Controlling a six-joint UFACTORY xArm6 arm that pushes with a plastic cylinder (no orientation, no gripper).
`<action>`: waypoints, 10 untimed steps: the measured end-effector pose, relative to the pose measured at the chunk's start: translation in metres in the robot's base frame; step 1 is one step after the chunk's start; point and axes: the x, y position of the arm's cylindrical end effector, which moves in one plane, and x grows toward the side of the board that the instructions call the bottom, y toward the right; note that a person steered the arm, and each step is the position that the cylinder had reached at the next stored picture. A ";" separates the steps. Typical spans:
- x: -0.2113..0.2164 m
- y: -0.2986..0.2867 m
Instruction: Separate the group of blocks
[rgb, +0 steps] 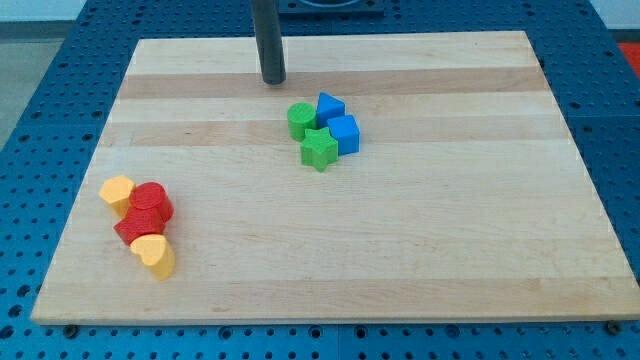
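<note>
- Closest to the camera is the yellow heart block (154, 254), down at the near left of the wooden board (420, 260). It's touching a red block (134, 229) (shape hard to call, maybe a star), then a red cylinder (151, 203) sits behind that, and another yellow block (117, 191) caps the far-left end. All four are bunched tight in a little diagonal line.
- Second bunch is out around the middle, a bit toward the far side: green star (319, 149) nearest, green cylinder (300, 120) behind and left of it, blue cube (343, 133) on the right, and a blue wedge-ish block (329, 106) at the back. Also all touching or as good as.
- My guess on the placement: both piles are packed on purpose so there's something to break up. Nothing looks separated yet, so the job's basically at the start.
- My tip (273, 80) is just a plain rod, nothing to open or close, and it isn't holding or touching anything. It's sitting on the board at the far side, just behind and left of the green cylinder, with a clear gap between them.
- Given that spot, I'd bet the green/blue pile is the target, and the push would come in from the far-left side.
</note>
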 end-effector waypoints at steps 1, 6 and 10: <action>0.000 -0.002; 0.090 -0.013; 0.098 0.014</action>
